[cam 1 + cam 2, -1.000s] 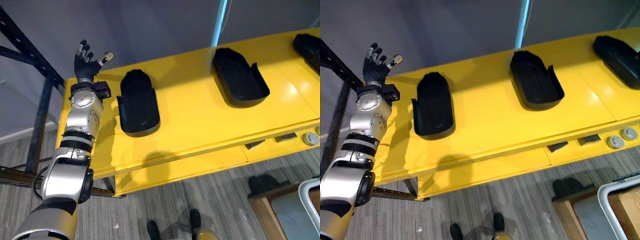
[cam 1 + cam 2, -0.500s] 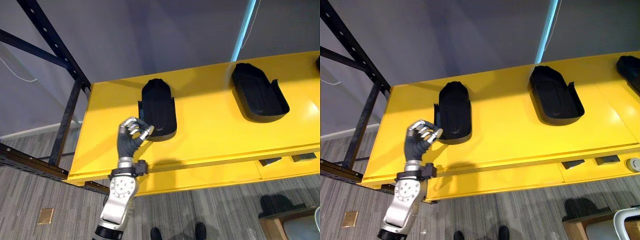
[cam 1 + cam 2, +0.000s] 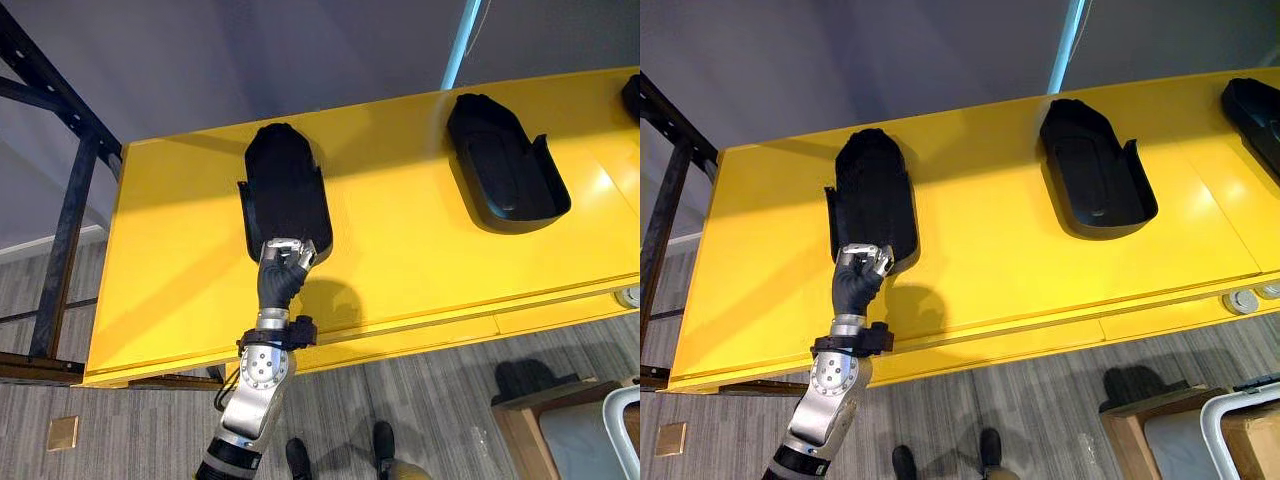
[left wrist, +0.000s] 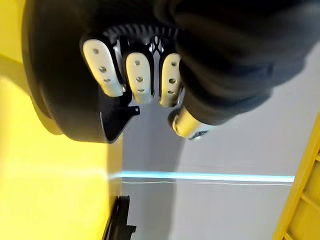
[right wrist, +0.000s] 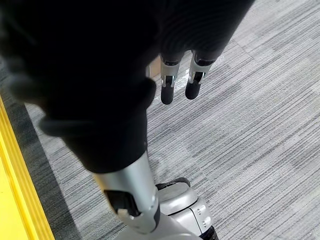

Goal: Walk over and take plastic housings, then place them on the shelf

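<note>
a: what are the fingers [image 4: 137, 75] of the left hand [image 3: 281, 275] doing?
b: they're curled in a row over the near rim of the left-end plastic housing [image 3: 283, 190], tips lost against the black plastic. pressed against it, i'd say. i can't make out the thumb's grip.
a: and how does that housing lie?
b: on the yellow surface [image 3: 400, 250], long axis running away from the robot toward the wall. the hand sits at its near end, so the rest of it stretches straight ahead of the fingers.
a: the others?
b: a middle housing [image 3: 505, 165] well apart to the right, and a third housing [image 3: 1255, 105] at the far right edge.
a: and the right hand [image 5: 167, 89]?
b: hanging over the grey floor [image 5: 260, 125], fingers loose and straight, holding nothing. the left is clearly the nearer one. i'd judge the housing stays on the yellow surface for now.
</note>
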`<state>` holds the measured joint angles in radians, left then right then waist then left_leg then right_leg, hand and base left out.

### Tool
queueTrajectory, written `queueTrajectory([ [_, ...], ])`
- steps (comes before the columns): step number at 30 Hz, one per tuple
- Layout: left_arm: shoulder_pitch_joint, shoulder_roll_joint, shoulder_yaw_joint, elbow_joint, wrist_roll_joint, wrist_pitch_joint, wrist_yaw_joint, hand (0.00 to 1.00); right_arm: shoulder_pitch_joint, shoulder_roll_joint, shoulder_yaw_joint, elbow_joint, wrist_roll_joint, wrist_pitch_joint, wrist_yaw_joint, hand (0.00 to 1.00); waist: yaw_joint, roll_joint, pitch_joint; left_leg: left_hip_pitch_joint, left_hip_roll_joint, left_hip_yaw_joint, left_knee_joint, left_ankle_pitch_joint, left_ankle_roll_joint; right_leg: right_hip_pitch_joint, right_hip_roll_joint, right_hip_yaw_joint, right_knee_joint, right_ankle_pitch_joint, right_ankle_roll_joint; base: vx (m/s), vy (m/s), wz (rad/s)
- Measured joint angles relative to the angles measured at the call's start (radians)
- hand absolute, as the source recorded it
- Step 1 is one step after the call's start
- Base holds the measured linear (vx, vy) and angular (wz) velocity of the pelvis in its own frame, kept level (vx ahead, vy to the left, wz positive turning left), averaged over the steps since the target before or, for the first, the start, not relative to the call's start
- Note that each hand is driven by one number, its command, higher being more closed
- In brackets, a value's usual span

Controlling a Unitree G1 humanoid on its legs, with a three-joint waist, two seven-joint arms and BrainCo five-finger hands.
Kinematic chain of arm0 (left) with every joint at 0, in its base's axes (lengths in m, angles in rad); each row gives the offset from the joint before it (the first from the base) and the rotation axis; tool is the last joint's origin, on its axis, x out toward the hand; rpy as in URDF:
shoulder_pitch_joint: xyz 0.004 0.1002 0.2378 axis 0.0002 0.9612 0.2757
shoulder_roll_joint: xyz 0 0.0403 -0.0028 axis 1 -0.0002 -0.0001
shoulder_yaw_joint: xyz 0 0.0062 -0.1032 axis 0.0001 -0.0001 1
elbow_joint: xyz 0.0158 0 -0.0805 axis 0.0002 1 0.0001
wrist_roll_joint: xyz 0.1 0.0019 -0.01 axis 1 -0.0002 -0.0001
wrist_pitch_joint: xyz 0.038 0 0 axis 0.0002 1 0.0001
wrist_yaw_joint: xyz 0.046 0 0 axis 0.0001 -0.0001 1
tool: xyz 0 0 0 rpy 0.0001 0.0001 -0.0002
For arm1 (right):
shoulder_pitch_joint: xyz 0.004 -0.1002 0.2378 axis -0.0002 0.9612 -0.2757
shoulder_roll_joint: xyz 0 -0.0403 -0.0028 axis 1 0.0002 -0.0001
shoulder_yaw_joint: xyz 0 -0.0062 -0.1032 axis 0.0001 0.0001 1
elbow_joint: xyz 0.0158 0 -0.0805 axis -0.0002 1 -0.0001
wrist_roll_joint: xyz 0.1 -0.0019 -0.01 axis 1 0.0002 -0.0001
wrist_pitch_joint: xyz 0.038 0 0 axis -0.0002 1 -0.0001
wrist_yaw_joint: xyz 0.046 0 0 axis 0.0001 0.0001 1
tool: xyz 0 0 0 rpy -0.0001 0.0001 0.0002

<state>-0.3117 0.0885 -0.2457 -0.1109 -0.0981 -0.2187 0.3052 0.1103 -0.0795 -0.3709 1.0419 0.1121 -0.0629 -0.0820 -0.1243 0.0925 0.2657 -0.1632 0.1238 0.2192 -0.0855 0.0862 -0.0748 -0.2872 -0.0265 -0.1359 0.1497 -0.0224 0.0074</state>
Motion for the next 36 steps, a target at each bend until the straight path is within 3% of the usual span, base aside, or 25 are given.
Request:
queueTrajectory([
  [12, -0.045, -0.001, -0.013, 0.03, 0.0, -0.003, 0.0, 1.0, -0.007, 0.003, -0.001, -0.001, 0.002, -0.004, 0.0, 0.0, -0.004, -0.006, 0.01, 0.001, 0.0, 0.002, 0.002, 0.0, 0.0, -0.001, 0.0, 0.004, 0.003, -0.001, 0.0, 0.0, 0.0, 0.0],
  [13, -0.031, 0.002, -0.028, 0.015, -0.003, 0.004, -0.001, 0.0, -0.008, 0.004, -0.001, -0.001, 0.004, -0.005, -0.001, 0.0, -0.006, -0.008, 0.013, 0.005, 0.0, 0.002, 0.001, 0.0, 0.0, 0.003, 0.0, 0.004, 0.003, -0.002, 0.002, 0.0, 0.0, 0.0],
  [17, 0.077, 0.004, -0.112, -0.165, -0.034, 0.001, -0.025, 0.0, -0.005, 0.008, -0.006, 0.0, 0.027, -0.01, -0.006, 0.0, -0.005, -0.008, 0.013, 0.011, -0.001, -0.005, 0.0, -0.001, 0.001, 0.015, -0.001, -0.003, 0.0, -0.005, 0.005, 0.01, -0.006, 0.06],
  [21, 0.131, 0.005, -0.156, -0.294, -0.074, -0.04, -0.073, 0.0, 0.005, 0.008, -0.007, 0.001, 0.039, -0.017, -0.006, 0.0, 0.003, -0.007, 0.012, 0.063, 0.0, -0.017, 0.001, -0.007, 0.0, 0.077, -0.002, -0.011, -0.002, -0.017, 0.008, 0.01, -0.007, 0.09],
  [25, 0.159, 0.005, -0.174, -0.307, -0.075, -0.072, -0.072, 0.0, 0.005, 0.006, 0.001, 0.002, 0.039, -0.017, -0.006, 0.0, 0.01, -0.008, 0.003, 0.104, 0.004, -0.019, 0.006, -0.019, -0.005, 0.117, 0.002, -0.01, 0.0, -0.029, 0.011, -0.02, -0.003, -0.04],
  [28, 0.221, -0.001, -0.172, -0.21, -0.062, -0.071, -0.07, 0.0, 0.004, 0.003, 0.021, -0.001, 0.04, -0.016, -0.008, 0.0, 0.033, -0.015, -0.013, 0.132, 0.02, 0.027, 0.103, -0.089, -0.012, 0.145, 0.02, 0.069, 0.005, -0.025, 0.005, -0.01, -0.002, -0.79],
  [29, 0.262, -0.016, -0.166, -0.168, -0.051, -0.054, -0.066, 0.0, 0.002, -0.004, 0.064, -0.025, 0.04, -0.016, -0.008, 0.0, 0.058, -0.021, -0.025, 0.113, 0.041, -0.063, 0.252, -0.181, 0.007, 0.151, 0.044, 0.148, 0.025, -0.024, 0.002, 0.01, -0.025, -1.49],
  [30, 0.276, -0.029, -0.161, -0.159, -0.042, -0.046, -0.066, 0.0, 0.001, -0.007, 0.077, -0.044, 0.032, -0.016, -0.009, 0.0, 0.068, -0.021, -0.026, 0.11, 0.047, -0.116, 0.312, -0.22, 0.012, 0.153, 0.061, 0.188, 0.037, -0.023, 0.002, -0.01, 0.017, -2.23],
  [31, 0.301, -0.064, -0.149, -0.143, -0.032, -0.039, -0.064, 0.0, 0.004, -0.018, 0.108, -0.081, 0.042, -0.016, -0.011, 0.0, 0.089, -0.018, -0.036, 0.091, 0.044, -0.265, 0.453, -0.306, 0.003, 0.142, 0.099, 0.276, 0.072, -0.029, -0.005, -0.02, 0.033, -1.99],
  [33, 0.333, -0.109, -0.129, -0.113, -0.013, -0.028, -0.063, 0.0, 0.007, -0.01, 0.144, -0.15, 0.062, -0.017, -0.012, 0.0, 0.119, -0.018, -0.08, 0.086, 0.015, -0.483, 0.611, -0.402, -0.022, 0.089, 0.184, 0.429, 0.148, -0.048, -0.015, -0.09, 0.225, -2.82],
  [34, 0.341, -0.115, -0.132, -0.08, 0.004, -0.019, -0.063, 0.0, 0.013, 0.007, 0.17, -0.194, 0.088, -0.018, -0.013, 0.0, 0.111, -0.015, -0.121, 0.095, -0.007, -0.562, 0.649, -0.436, -0.034, 0.055, 0.225, 0.509, 0.184, -0.052, -0.009, -0.1, 0.303, -2.6],
  [36, 0.333, -0.123, -0.134, -0.052, 0.019, -0.01, -0.068, 0.0, 0.035, 0.04, 0.192, -0.285, 0.095, -0.021, -0.013, 0.0, 0.08, -0.026, -0.125, 0.108, -0.047, -0.582, 0.676, -0.47, 0.009, 0.028, 0.247, 0.612, 0.203, -0.03, 0.021, -0.08, 0.283, -1.94],
])
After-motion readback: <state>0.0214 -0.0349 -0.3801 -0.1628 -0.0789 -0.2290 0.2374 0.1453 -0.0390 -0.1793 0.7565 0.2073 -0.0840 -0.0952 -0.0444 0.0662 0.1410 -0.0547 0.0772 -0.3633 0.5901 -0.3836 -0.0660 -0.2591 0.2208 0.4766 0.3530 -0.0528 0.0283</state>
